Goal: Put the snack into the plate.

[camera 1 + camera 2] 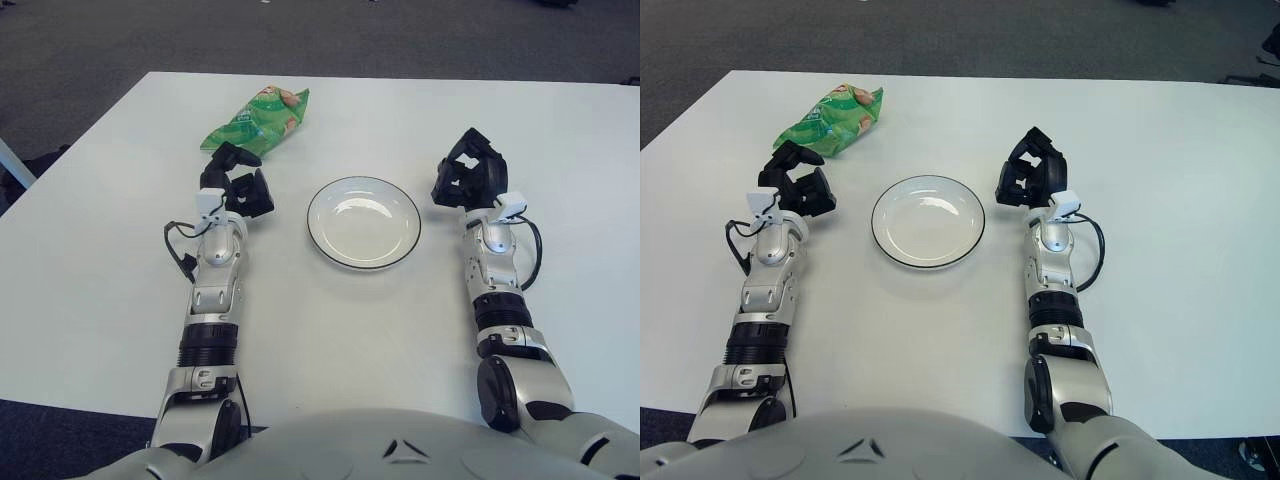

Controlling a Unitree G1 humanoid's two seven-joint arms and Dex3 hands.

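Left robot hand (236,180) hovers low over the white bench (90,270), fingers spread and holding nothing, its tips almost at the near end of the green snack bag (258,118). We see the bag lying flat just beyond that hand, away from the robot and a shade toward the bench's middle, with its long axis running diagonally from the near-left corner up to the far-right one. Whether the fingertips already touch the crinkled foil we cannot tell.

Between the two arms sits the white plate (363,222), dark-rimmed and bare (nothing in it yet), close to the right of the left robot hand. Beyond the plate on the other side, the right robot hand (468,172) rests idle, fingers loosely open, well apart from the bag.

We judge the left arm far the nearer one, so the coming move looks like a short forward reach onto the bag's near end, then a sideways carry to the plate.
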